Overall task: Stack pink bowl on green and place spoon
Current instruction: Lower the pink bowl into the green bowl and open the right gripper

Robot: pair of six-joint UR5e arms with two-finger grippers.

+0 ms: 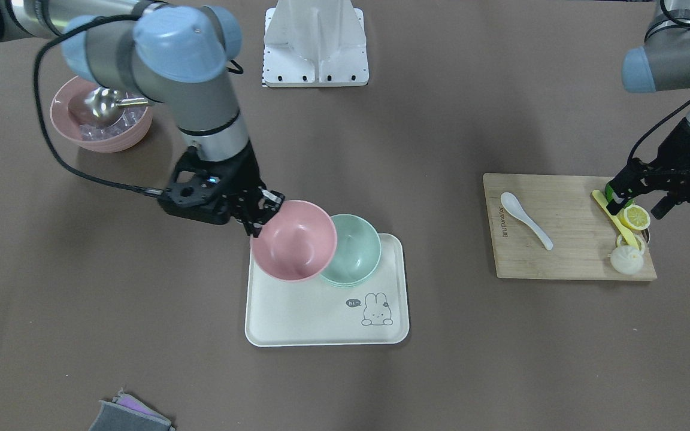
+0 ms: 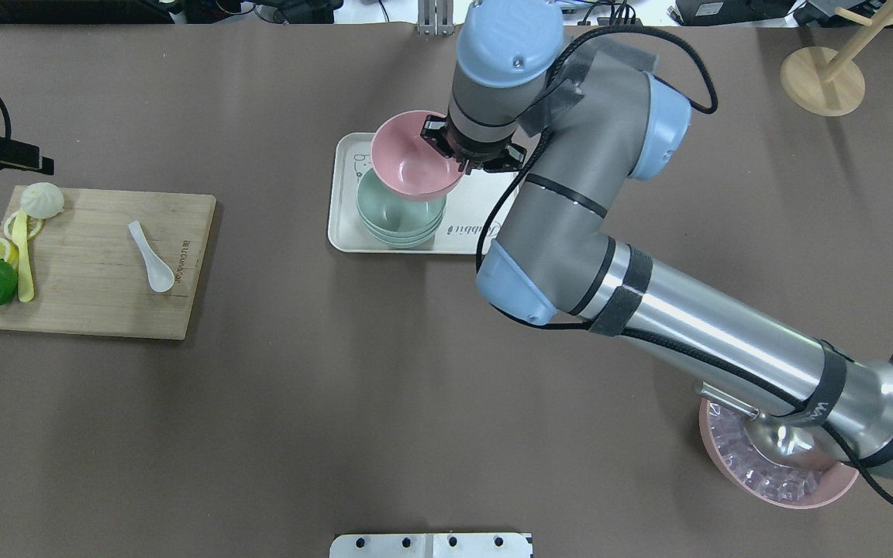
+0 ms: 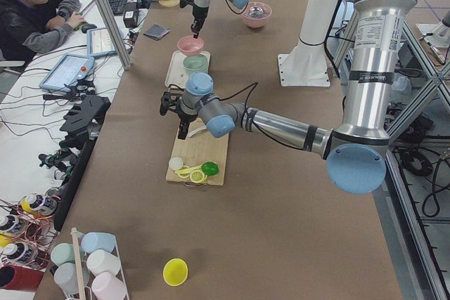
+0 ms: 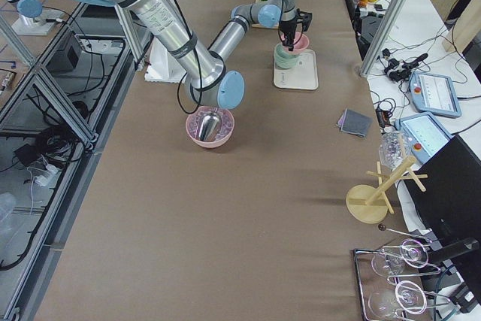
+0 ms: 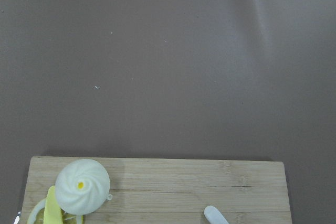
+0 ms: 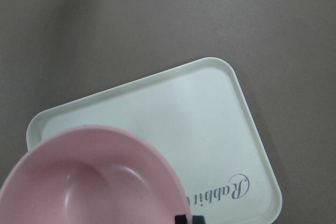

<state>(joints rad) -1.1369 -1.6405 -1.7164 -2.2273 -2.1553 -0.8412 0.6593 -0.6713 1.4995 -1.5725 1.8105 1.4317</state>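
The right pincer (image 1: 263,216) pinches the rim of the pink bowl (image 1: 294,242), matte salmon and tilted, over the cream tray (image 1: 297,317) lettered "Rabbit" and "hi". The bowl hides part of the mint green bowl (image 1: 357,248) just beyond. The left pincer (image 1: 635,205) hangs spread, with the glossy white spoon (image 1: 524,218) on the board (image 1: 572,251) beside it, the board's print unreadable

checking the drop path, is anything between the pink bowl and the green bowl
Nothing visible does. The right gripper holds the pink bowl by its rim, partly over the green bowl, and the visible part of the green bowl's inside is empty.
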